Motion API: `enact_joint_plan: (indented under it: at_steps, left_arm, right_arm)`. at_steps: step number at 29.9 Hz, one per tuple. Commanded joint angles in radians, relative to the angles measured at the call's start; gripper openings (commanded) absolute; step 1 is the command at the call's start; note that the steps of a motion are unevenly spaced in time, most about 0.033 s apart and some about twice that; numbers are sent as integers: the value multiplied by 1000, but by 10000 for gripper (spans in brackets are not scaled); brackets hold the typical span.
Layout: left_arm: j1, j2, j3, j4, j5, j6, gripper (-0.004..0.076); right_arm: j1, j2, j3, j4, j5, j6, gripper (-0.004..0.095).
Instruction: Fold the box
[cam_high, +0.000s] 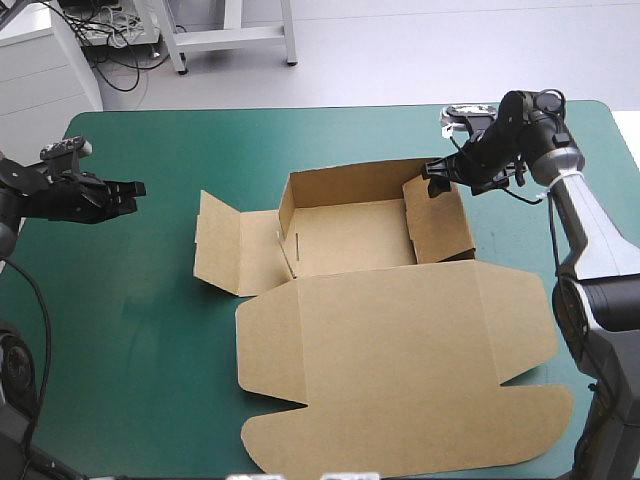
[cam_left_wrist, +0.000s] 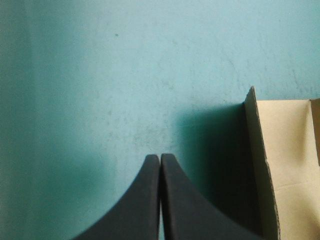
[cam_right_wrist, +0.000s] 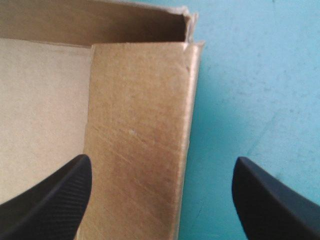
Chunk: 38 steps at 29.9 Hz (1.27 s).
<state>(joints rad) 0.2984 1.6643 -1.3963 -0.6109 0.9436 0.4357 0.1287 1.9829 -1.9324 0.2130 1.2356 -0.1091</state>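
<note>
The brown box (cam_high: 350, 235) lies mid-table as a partly raised tray. Its back wall stands, its right wall (cam_high: 440, 225) leans inward, and its left flap (cam_high: 220, 245) rests spread out and slightly lifted. The big lid (cam_high: 400, 360) lies flat toward the front edge. My left gripper (cam_high: 135, 190) hovers shut over the cover, well left of the box; in its own view the gripper (cam_left_wrist: 160, 159) points at bare cover, with the flap's edge (cam_left_wrist: 257, 165) to one side. My right gripper (cam_high: 437, 180) is open above the right wall's far corner; the gripper (cam_right_wrist: 160, 195) straddles that wall (cam_right_wrist: 140, 125).
Teal-green cover (cam_high: 150, 300) shows between my left gripper and the box's left flap. The lid reaches nearly to the table's front edge (cam_high: 180, 470). A strip of cover (cam_high: 520, 240) lies between the box and the table's right edge.
</note>
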Motion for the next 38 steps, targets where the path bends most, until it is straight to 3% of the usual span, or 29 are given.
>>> enact_joint_plan:
  at_steps: [1, 10, 17, 28, 38]
  left_arm:
    - [-1, -40, -20, -27, -34, -9, -32]
    - [-1, -39, -20, -47, -32, -9, -32]
    - [-1, -39, -20, -47, -19, -9, -32]
    - [-1, -39, -3, -51, 2, -9, -32]
    - [-1, -13, 2, -51, -6, -9, -32]
  right_arm:
    - [0, -50, -75, 0, 12, 23, 793]
    - [0, -204, -100, -129, 12, 39, 793]
    - [0, -337, -100, -133, 12, 44, 793]
    - [2, -357, 72, -101, 13, 63, 793]
    - [2, -214, 112, -65, 11, 32, 793]
